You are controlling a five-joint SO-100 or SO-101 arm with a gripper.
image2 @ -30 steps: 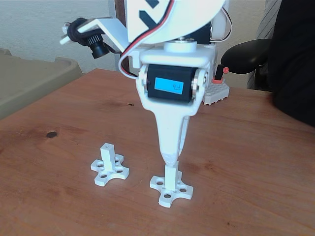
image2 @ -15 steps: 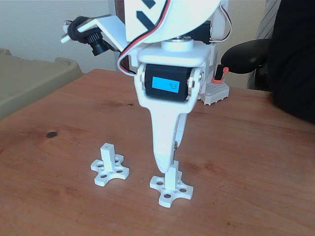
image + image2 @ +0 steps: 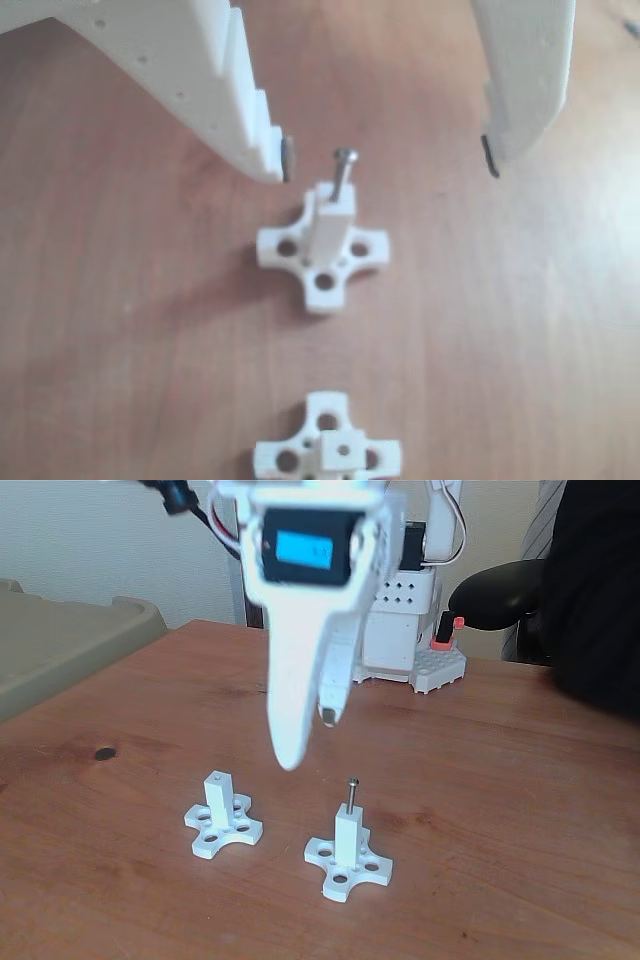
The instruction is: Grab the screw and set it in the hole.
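The thin dark metal screw (image 3: 352,791) stands upright in the white cross-based plastic post (image 3: 347,852). The white two-finger gripper (image 3: 388,165) hangs above that post, jaws wide apart, holding nothing.

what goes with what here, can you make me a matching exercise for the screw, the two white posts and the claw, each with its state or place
Things:
1. screw
2. post with the screw
3. other post
4. claw

States or places:
A. top hole empty, left of its twin in the fixed view
B. open, raised above the table, holding nothing
C. standing upright, its head up, its tip in a post's top
D. right of its twin in the fixed view, something sticking out of its top

Pairs: 1-C, 2-D, 3-A, 4-B
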